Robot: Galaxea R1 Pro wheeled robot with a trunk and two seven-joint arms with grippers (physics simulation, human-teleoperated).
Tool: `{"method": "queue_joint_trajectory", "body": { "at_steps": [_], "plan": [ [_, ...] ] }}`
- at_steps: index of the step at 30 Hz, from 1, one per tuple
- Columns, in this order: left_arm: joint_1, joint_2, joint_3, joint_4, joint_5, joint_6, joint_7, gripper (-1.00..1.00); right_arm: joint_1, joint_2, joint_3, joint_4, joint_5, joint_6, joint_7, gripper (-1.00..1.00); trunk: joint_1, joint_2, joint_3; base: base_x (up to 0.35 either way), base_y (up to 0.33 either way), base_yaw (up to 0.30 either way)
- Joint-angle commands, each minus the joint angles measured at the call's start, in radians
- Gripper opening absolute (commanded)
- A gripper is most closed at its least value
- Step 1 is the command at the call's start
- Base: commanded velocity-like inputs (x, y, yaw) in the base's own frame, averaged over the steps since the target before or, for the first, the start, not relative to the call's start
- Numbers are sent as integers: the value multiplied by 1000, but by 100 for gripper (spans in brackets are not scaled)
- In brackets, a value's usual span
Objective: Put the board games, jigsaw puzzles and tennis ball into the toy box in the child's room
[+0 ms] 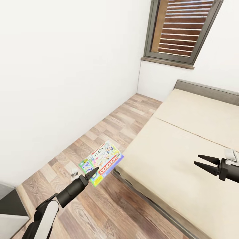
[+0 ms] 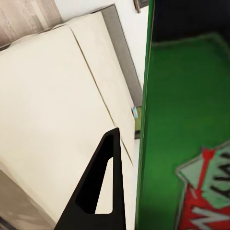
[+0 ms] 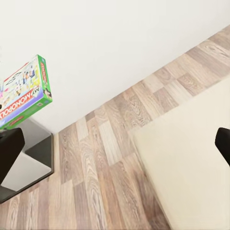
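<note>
The left gripper (image 1: pixel 93 172) pinches the green-edged board game (image 1: pixel 103 162) at its seven-o'clock corner, lifted off the bed (image 1: pixel 186 146) for carrying, while the right gripper (image 1: pixel 201 162) hangs spread and empty.

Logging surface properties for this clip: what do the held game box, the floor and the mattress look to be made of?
Board game in the left gripper: likely printed cardboard, thin, with crisp green edges. Floor: wood-look planks, visible grain and plank seams, matte. Bed mattress: plain beige fabric, apparently soft, with one seam; the render leaves its texture unclear.
</note>
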Motion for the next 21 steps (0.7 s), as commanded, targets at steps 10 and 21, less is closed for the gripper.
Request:
{"method": "queue_joint_trajectory", "body": {
  "at_steps": [10,21],
  "plan": [
    [-1,0,8,8,1,17,-1,-100,0,0,0,0,-4,9,2,100,-38,70,47,0,0,-63],
    [-1,-3,15,13,-2,12,6,-100,-3,0,1,0,-4,51,0,100,-81,147,95,0,0,-186]
  ]
}}
